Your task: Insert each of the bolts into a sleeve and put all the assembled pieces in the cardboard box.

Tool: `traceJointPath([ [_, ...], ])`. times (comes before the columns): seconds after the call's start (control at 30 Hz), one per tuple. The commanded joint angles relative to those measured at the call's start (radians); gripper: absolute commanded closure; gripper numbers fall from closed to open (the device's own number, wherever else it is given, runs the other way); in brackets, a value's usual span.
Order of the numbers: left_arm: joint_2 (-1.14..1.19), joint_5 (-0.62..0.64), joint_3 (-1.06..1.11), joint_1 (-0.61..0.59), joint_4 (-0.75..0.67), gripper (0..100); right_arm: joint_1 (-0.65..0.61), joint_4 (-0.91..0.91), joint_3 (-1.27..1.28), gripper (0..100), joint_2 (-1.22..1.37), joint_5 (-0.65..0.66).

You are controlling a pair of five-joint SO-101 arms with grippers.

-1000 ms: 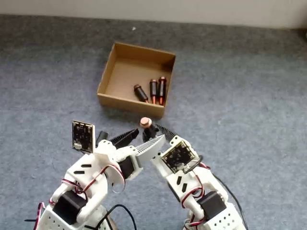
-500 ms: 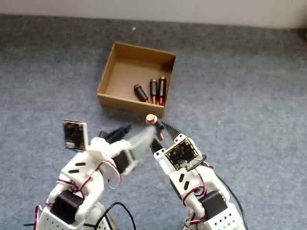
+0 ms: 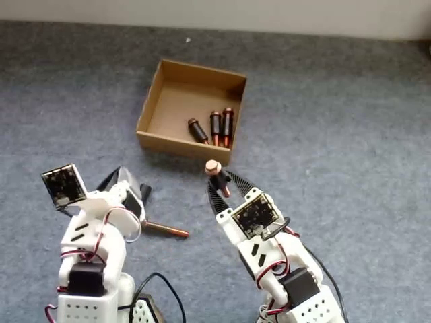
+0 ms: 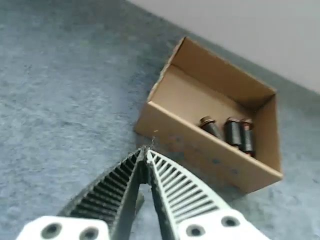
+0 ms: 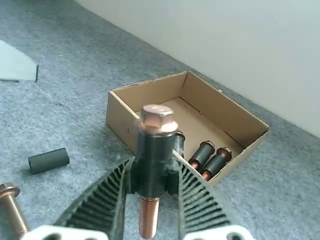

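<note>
We clamp the assembled piece (image 3: pixel 214 171) upright in our right pincer (image 3: pixel 222 183), just below the cardboard box (image 3: pixel 178 145) in frame. Our left pincer (image 4: pixel 145 156) is together, empty.

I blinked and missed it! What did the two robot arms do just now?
The left pincer pulled back to its own side, away from the black sleeve with the copper bolt in it. The right pincer kept hold of that sleeve and held it in place just below the brown cardboard box. The three assembled pieces in the box stayed put.
</note>
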Motion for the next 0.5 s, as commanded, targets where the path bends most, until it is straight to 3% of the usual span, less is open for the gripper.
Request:
traceJointPath([
  [0.0, -0.007, -0.121, 0.105, -0.068, 0.003, 99, 0.022, -0.027, -0.024, 99.2, -0.007, -0.011],
  [0.2, -0.005, -0.199, 0.150, -0.074, 0.051, 99, 0.119, -0.021, -0.094, 99.2, -0.005, -0.011],
  [0.47, -0.004, -0.362, 0.150, -0.064, 0.196, 99, 0.125, -0.021, -0.206, 99.2, -0.004, -0.003],
])
